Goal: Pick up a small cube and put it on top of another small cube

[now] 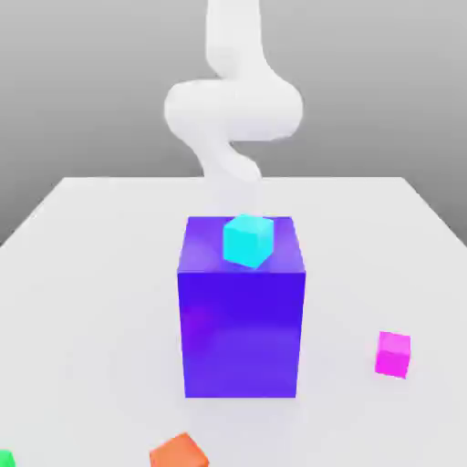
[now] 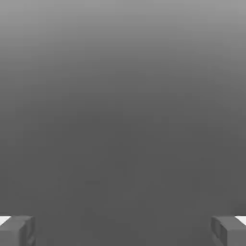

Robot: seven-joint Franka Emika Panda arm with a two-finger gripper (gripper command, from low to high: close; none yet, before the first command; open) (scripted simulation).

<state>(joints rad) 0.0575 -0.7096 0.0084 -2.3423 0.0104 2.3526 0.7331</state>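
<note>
the hand [image 2: 123,230] stands spread wide, its fingers [image 2: 19,230] far apart with nothing held between them.

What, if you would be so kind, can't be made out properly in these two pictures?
- Exterior view: the arm is a pale blur; its lower end sinks behind the big blue-purple block.
- Exterior view: the orange cube is cut by the bottom edge.
- Exterior view: a green scrap at the bottom corner; mostly cropped, shape unclear.
- Hand view: the gripper shows fingertips cut by the edges; its open jaws face featureless grey.
</note>
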